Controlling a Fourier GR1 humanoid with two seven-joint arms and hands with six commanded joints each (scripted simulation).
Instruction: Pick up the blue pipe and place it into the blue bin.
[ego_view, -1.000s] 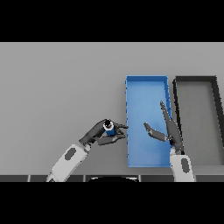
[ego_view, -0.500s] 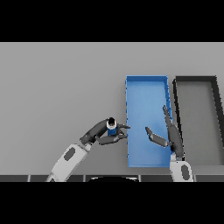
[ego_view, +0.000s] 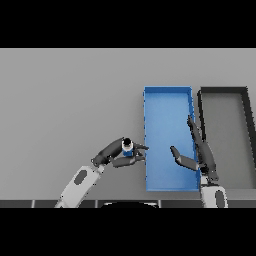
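Note:
The blue pipe (ego_view: 127, 148), short with a dark open top, is held in my left hand (ego_view: 115, 153), whose fingers and thumb curl round it. It hangs just left of the blue bin (ego_view: 168, 98), close to the bin's left wall about midway along its length. My right hand (ego_view: 199, 154) stands open over the bin's right wall, fingers straight and pointing away from me, thumb spread out over the bin's floor. Nothing lies in the blue bin.
A dark grey bin (ego_view: 224, 92) stands right beside the blue one, on its right. The grey table (ego_view: 65, 100) stretches out to the left and the back.
My left hand has carried the pipe a little to the right, closer to the bin's left wall. My right hand has drifted slightly right and toward me.

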